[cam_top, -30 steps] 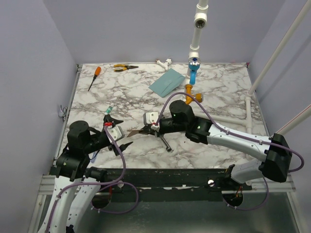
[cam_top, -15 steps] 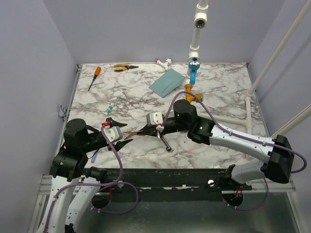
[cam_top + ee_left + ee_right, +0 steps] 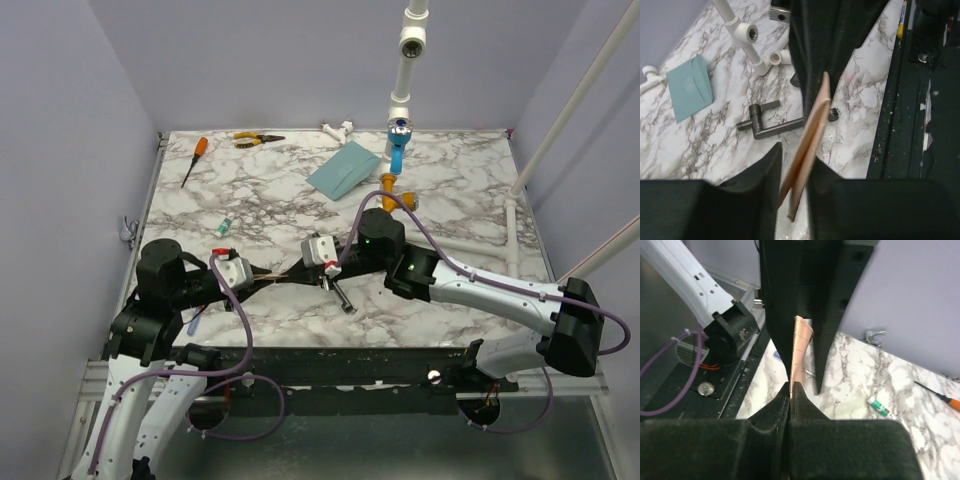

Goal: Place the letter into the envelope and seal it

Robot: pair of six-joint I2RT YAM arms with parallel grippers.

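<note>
The tan letter hangs edge-on above the table's near middle, folded into two splayed layers. My right gripper is shut on its right end, pads pressed together on the sheet. Reaching in from the left, my left gripper has a finger on each side of the letter's other end, jaws narrow but open, with a slim gap showing on the left side. The teal envelope lies flat at the back of the table, far from both grippers.
A dark metal handle lies just below the grippers. A small green-and-white tube sits to the left. An orange screwdriver, yellow pliers and white pipe fittings line the back edge, next to a blue-and-orange pipe piece.
My left gripper has barely moved and its jaws have narrowed from wide open to close around the sheet. The right gripper keeps its hold on the letter.
</note>
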